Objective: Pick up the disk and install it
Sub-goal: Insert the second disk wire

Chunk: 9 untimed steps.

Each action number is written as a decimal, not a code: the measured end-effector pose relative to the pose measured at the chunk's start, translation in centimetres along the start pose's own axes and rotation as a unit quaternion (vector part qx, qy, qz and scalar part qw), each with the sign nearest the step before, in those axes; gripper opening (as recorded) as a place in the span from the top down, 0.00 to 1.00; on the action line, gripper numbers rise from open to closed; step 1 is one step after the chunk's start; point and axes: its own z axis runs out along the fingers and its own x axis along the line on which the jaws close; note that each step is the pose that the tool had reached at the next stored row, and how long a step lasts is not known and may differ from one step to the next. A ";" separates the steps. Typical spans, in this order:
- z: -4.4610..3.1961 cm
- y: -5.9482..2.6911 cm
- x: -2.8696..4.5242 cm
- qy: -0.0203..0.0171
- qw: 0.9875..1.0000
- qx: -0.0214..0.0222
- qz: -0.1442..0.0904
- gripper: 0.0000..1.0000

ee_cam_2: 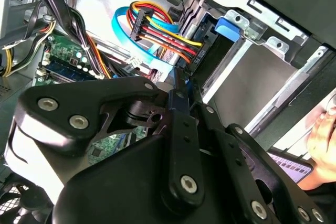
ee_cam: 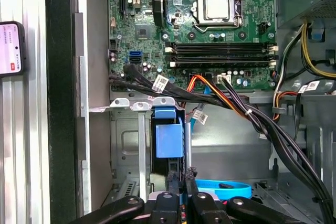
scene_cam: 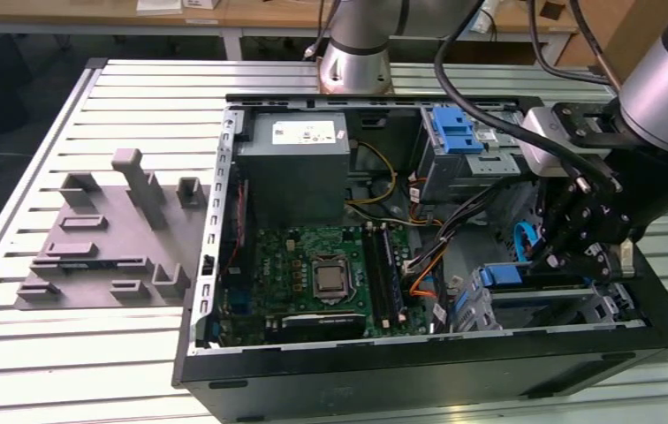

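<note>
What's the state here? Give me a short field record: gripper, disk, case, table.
gripper: lowered inside the open computer case, fingers closed together at the disk's edge
disk: blue carrier standing on edge in the metal drive cage, near the case's front corner
computer case: lying on its side, panel off, motherboard exposed
power supply: grey box at the case's far end
table: slatted metal, grey fixture block at the exterior view's left

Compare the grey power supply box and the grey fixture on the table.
The power supply box sits inside the computer case; the fixture lies outside on the table. The power supply box is a plain block with a white sticker; the fixture is a base with upright posts. Both are grey.
</note>
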 end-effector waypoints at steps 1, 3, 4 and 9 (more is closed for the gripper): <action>0.04 0.00 0.00 0.000 1.000 0.000 0.000 0.84; 0.14 -0.01 0.01 0.000 1.000 0.000 0.000 0.84; 0.20 -0.01 0.02 0.000 1.000 0.000 0.000 0.84; 0.36 -0.02 0.03 0.000 1.000 0.000 0.000 0.84</action>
